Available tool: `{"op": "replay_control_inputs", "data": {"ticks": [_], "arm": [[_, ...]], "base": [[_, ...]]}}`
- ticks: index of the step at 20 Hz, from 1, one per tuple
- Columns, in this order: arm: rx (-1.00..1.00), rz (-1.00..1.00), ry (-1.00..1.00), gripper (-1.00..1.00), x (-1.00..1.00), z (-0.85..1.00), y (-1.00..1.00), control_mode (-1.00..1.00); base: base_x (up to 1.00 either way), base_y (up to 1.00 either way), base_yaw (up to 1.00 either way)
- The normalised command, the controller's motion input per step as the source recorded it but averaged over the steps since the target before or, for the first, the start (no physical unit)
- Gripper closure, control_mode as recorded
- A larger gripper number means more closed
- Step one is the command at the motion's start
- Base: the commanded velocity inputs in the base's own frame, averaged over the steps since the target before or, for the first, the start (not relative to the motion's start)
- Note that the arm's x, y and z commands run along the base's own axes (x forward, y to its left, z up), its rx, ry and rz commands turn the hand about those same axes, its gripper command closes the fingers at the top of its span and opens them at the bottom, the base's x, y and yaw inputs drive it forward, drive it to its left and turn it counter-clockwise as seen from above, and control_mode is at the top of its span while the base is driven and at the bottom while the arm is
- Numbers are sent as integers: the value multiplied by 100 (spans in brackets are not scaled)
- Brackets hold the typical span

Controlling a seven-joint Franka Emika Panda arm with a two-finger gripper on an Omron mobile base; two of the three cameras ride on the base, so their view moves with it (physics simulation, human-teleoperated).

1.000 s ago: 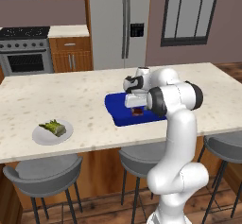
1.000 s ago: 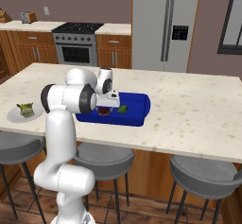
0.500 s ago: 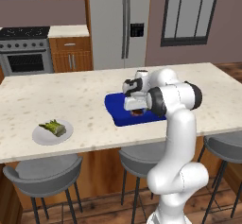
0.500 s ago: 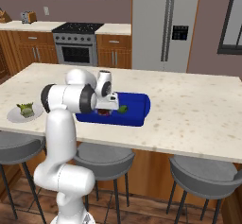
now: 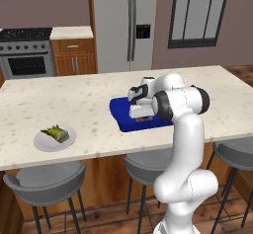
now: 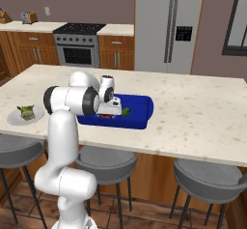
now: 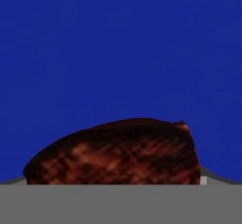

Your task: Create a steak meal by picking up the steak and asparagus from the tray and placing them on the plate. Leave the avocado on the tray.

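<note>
The blue tray (image 5: 122,123) (image 6: 141,116) lies on the island counter. My gripper (image 5: 140,115) (image 6: 109,113) is low inside it, right over the dark red-brown steak (image 5: 144,120) (image 7: 118,152). Seen from the hand, the steak sits large at the bottom on the tray floor (image 7: 118,43). It covers the fingertips, and pale finger edges show on either side of it, so the jaws stand open around it. The green avocado (image 6: 126,111) rests on the tray just right of the hand. The asparagus (image 5: 55,133) (image 6: 26,111) lies on the plate (image 5: 42,143) (image 6: 13,120) at the counter's left.
Bar stools (image 5: 44,178) (image 6: 207,175) stand along the near side of the island. A stove (image 5: 27,55) and fridge (image 5: 129,25) line the far wall. Bare counter (image 5: 84,109) runs between the tray and the plate.
The hand has sunk a little lower into the tray onto the steak. Asparagus, plate and avocado have not moved.
</note>
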Motion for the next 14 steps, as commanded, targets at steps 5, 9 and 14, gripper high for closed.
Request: {"op": "replay_control_inputs", "data": {"ticks": [5, 9, 14], "arm": [[0, 0, -20, 100, -7, 51, 0, -100], [0, 0, -20, 100, -22, 74, 4, -100], [0, 0, -13, 100, -28, 64, 42, -100]], "base": [[0, 0, 0], [0, 0, 0], [0, 0, 0]]}}
